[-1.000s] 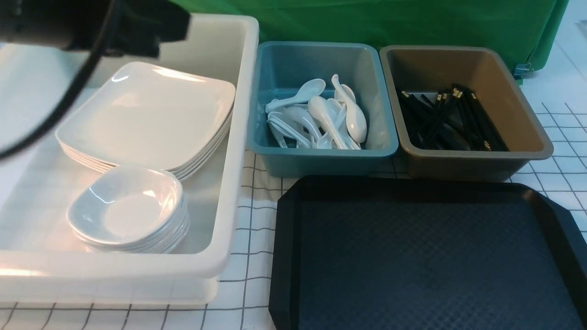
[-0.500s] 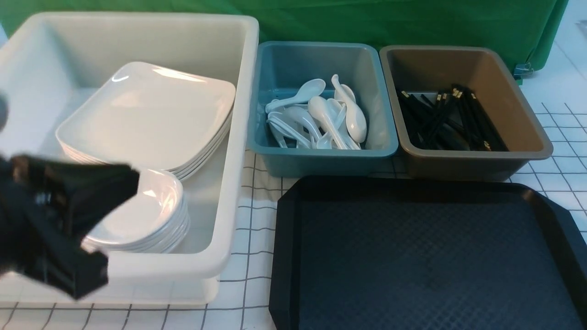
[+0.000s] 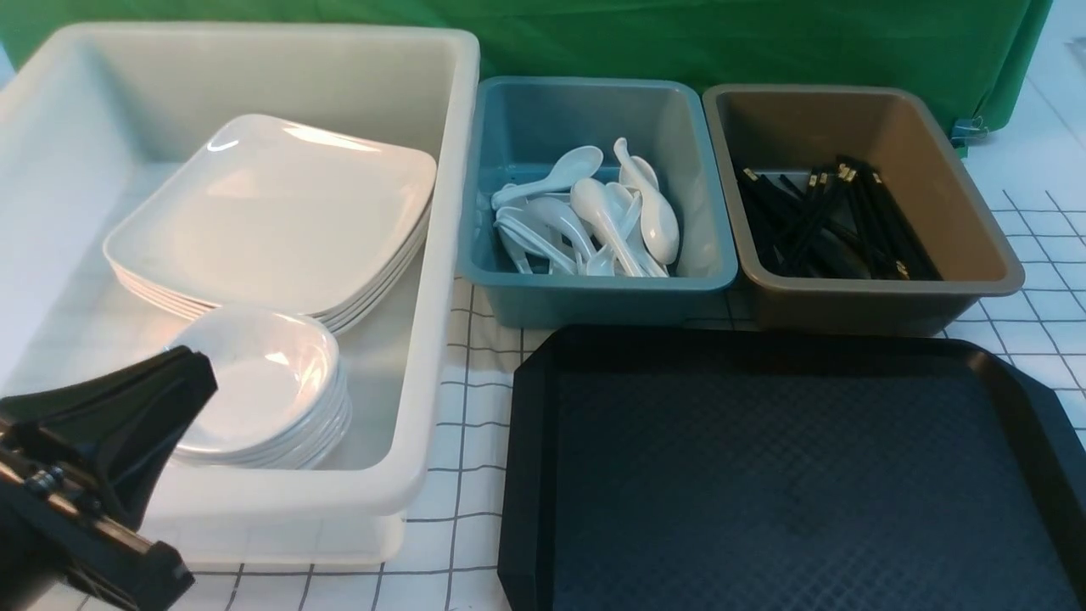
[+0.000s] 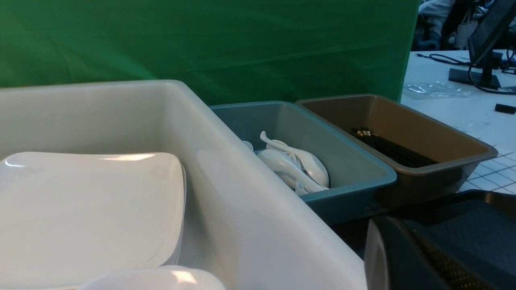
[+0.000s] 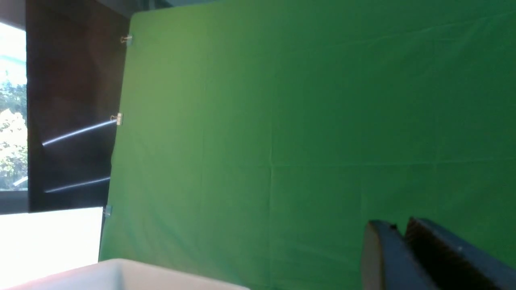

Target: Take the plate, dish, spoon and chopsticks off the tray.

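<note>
The black tray lies at the front right with nothing on it. A stack of large white plates sits in the white bin, with a stack of small dishes in front of it. White spoons fill the teal bin. Black chopsticks lie in the brown bin. My left gripper is shut and empty, over the white bin's near left corner beside the dishes. In the right wrist view my right gripper points at the green cloth, jaws almost together, holding nothing.
A green backdrop hangs behind the bins. The table has a white checked cloth that shows between the white bin and the tray. The left wrist view shows the white bin's wall close by, and a monitor stand far off.
My left arm came down from the upper left of the front view to the lower left, by the dishes. Dishes, bins and tray have not moved.
</note>
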Controlling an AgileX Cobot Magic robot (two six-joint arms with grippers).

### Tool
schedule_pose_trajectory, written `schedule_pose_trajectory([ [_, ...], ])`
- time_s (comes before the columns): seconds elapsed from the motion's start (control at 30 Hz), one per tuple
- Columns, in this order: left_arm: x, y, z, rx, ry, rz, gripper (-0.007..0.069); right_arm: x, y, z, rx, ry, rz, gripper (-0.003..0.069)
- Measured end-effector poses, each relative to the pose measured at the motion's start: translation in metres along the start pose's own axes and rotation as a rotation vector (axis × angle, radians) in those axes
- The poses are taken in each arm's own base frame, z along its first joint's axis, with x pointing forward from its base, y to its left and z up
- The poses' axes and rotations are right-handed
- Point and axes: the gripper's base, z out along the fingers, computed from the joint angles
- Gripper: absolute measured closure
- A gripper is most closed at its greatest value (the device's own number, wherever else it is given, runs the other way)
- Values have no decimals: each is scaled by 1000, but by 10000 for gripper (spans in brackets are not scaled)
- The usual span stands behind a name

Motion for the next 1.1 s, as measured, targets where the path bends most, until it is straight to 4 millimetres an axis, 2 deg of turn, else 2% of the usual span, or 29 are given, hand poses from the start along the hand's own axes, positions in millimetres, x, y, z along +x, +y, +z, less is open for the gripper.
schedule_pose_trajectory([
  [0.77, 0, 0, -5, -1, -20, 4, 627, 2, 0, 0, -1, 6, 1, 503],
  [0.9, 16, 10, -22, -87, -54, 5, 627, 2, 0, 0, 0, 7, 1, 502],
  [1.1, 56, 28, -46, -324, -102, -1, 627, 2, 0, 0, 0, 8, 1, 499],
])
